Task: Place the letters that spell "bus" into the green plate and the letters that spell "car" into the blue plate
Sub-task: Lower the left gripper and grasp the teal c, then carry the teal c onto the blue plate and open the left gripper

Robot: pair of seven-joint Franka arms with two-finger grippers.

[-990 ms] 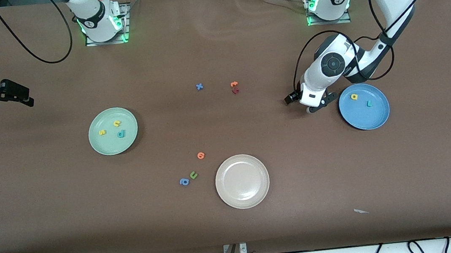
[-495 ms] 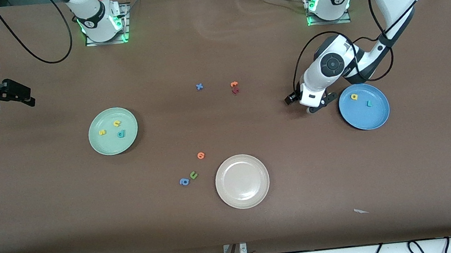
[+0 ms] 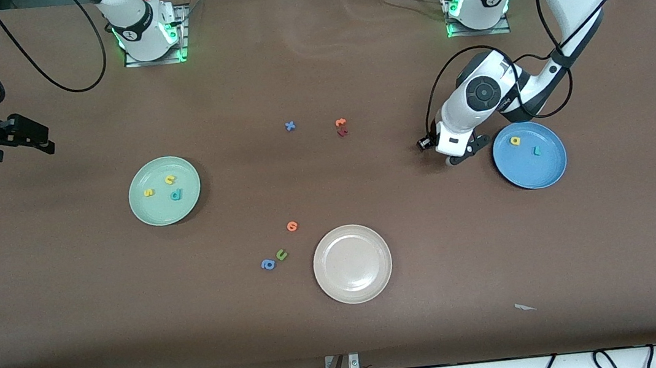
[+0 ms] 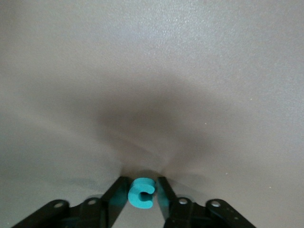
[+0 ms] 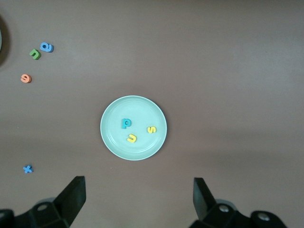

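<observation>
Teal foam, the letter c (image 4: 141, 194) lay on the table just beside the blue plate (image 3: 552, 174), pinched between the left gripper (image 4: 141, 199) fingers. The right gripper (image 5: 137, 199) waited, spread wide, toward the right arm's end.

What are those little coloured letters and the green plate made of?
The letters, such as the teal c between the left gripper's fingers, look like soft matte foam: thick, dull, with rounded edges. The green plate seems smooth with a faint sheen, likely plastic or glazed ceramic; I cannot tell which.
</observation>
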